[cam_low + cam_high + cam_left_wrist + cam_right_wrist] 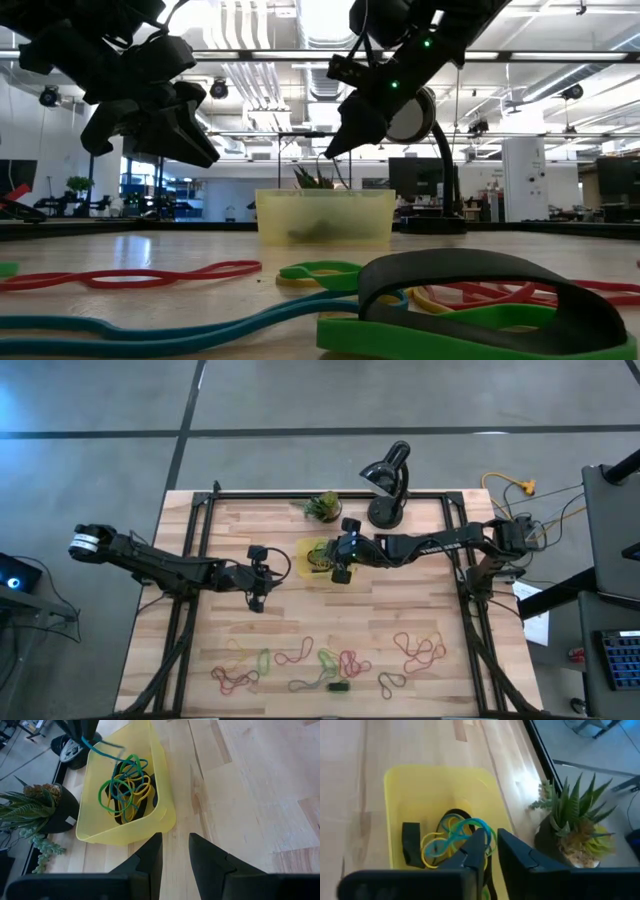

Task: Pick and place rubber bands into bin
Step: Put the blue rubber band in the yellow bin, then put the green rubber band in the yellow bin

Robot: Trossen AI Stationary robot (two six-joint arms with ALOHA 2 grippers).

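two claws by the bin (318, 550), right claw (338, 556) pinching blue band (102, 749), left claw (257, 576) narrow

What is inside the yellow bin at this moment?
The bin holds a tangle of green, yellow and blue rubber bands over a dark band. The right gripper above hides part of the pile.

Grey concrete floor (90, 410); bright ceiling lights (330, 15)

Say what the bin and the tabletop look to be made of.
Bin: likely plastic, translucent yellow and smooth; the bands inside show dimly through its wall in the low view. Tabletop: wood, pale planks with visible grain and seams, matte finish.
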